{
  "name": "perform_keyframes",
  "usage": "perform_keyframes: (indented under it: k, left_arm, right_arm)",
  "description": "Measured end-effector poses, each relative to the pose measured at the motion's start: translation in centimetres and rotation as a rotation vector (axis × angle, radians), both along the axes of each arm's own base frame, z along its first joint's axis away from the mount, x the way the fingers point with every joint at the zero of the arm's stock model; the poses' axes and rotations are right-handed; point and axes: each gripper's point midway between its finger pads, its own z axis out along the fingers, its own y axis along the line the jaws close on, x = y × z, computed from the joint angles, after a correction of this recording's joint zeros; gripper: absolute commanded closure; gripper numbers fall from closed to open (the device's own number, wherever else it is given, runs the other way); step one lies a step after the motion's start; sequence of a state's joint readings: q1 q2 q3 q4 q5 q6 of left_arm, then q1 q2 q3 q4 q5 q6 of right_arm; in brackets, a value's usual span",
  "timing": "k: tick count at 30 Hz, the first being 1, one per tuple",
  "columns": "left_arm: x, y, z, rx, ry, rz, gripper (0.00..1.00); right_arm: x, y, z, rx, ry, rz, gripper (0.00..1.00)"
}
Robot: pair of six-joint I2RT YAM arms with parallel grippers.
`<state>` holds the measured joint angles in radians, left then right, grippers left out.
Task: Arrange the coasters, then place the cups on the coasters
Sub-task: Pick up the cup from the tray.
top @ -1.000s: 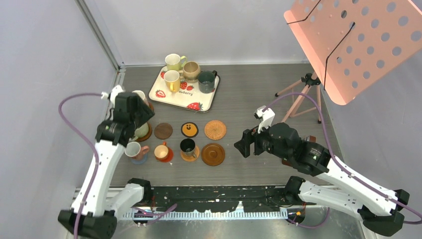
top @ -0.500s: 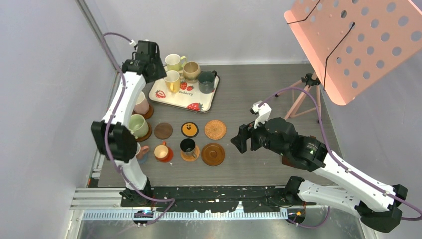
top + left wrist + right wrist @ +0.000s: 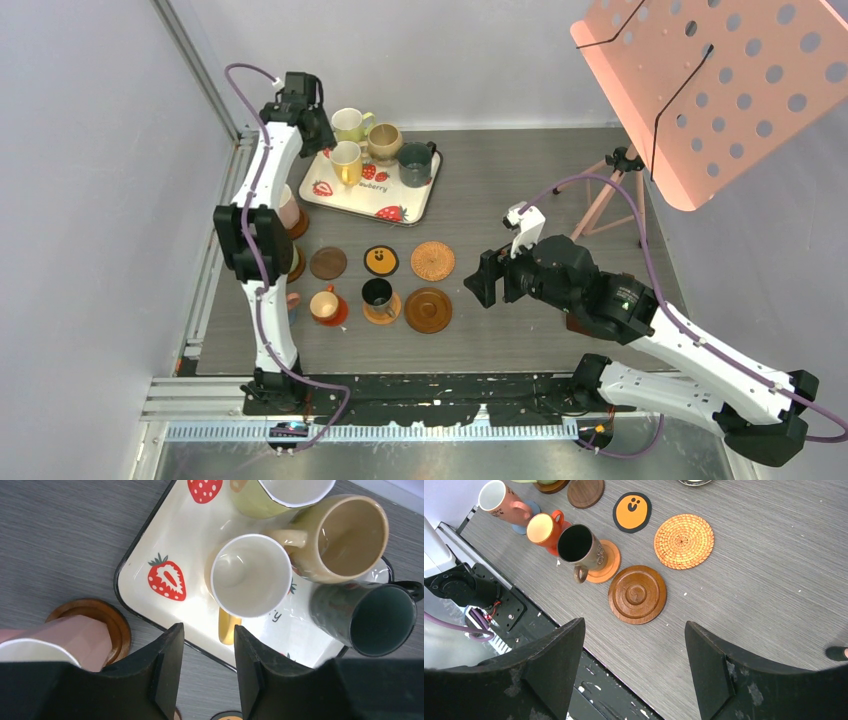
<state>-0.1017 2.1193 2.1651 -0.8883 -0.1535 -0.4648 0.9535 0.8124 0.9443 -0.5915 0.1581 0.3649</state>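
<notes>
Left claw [image 3: 207, 637] part open, empty, above near rim of strawberry tray [image 3: 145, 555]; four cups on tray, yellow-handled cup [image 3: 251, 575] nearest claw; right claw [image 3: 634, 625] wide open, empty, above desk [image 3: 764, 580]; under it bare brown coaster [image 3: 637, 594], wicker coaster [image 3: 684, 541]; black cup [image 3: 576, 544] on orange coaster [image 3: 610, 560]

Bright, even diffuse light w/ soft faint shadows; all pics sharp.

Strawberry-printed tray [image 3: 412, 197] on grey table [image 3: 520, 180] — pink perforated panel [image 3: 720, 90], perhaps a music stand.
</notes>
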Motion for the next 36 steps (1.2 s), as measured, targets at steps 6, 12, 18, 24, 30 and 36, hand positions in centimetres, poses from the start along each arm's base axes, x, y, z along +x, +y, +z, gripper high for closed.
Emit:
perform_keyframes:
  k: [6,12,18,24,30,36]
  left_arm:
    - [1.3,-0.2,-3.0,-0.026,0.046,-0.010,0.58]
    - [2.0,-0.7,-6.1,-0.050,0.096,-0.027,0.68]
    - [2.3,-0.8,-7.5,-0.078,0.115,-0.021,0.83]
    - [2.5,-0.4,-7.3,-0.082,0.107,-0.014,1.00]
    - [1.6,-0.2,-6.6,-0.077,0.115,-0.015,1.00]
    - [-0.6,-0.1,-2.9,-0.078,0.079,-0.018,1.00]
  right_arm:
    - [0.2,0.2,-0.6,-0.018,0.012,0.000,0.20]
    - [0.3,0.4,-0.9,-0.032,0.017,0.002,0.20]
    - [0.4,0.2,-1.0,-0.041,0.008,-0.002,0.20]
    - [0.6,0.1,-0.9,-0.045,0.001,-0.009,0.20]
    - [0.5,0.0,-0.8,-0.043,-0.001,-0.010,0.20]
    - [0.4,-0.4,-0.4,-0.029,-0.016,-0.020,0.20]
